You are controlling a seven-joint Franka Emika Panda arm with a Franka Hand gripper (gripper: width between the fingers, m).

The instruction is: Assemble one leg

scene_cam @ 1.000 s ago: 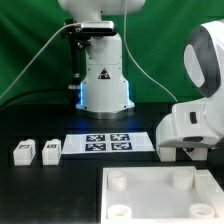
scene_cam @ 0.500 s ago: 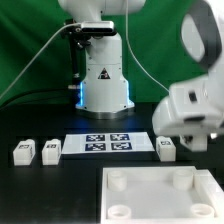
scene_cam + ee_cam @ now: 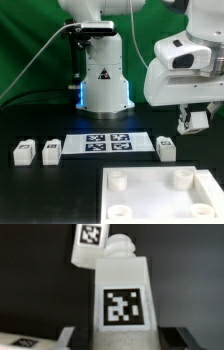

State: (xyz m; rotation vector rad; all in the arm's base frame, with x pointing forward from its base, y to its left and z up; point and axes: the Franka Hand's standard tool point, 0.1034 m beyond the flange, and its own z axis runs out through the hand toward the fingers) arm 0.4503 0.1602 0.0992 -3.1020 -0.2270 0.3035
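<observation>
My gripper (image 3: 195, 122) hangs above the table at the exterior view's right, shut on a leg (image 3: 196, 120), a small white block held in the air. In the wrist view this leg (image 3: 122, 297) fills the middle, its square marker facing the camera, and it sits between the two dark fingers (image 3: 181, 339). Another leg (image 3: 166, 148) lies on the table under and beside the gripper, and it also shows in the wrist view (image 3: 90, 243). Two more legs (image 3: 24, 152) (image 3: 50, 150) lie at the exterior view's left.
The marker board (image 3: 110, 143) lies in the middle of the black table. The large white tray with round corner sockets (image 3: 150, 190) lies at the front. The robot's white base (image 3: 103, 75) stands behind, before a green backdrop.
The arm has risen from the table at the exterior view's right, taking one leg up with it. The leg next to the marker board stayed in place.
</observation>
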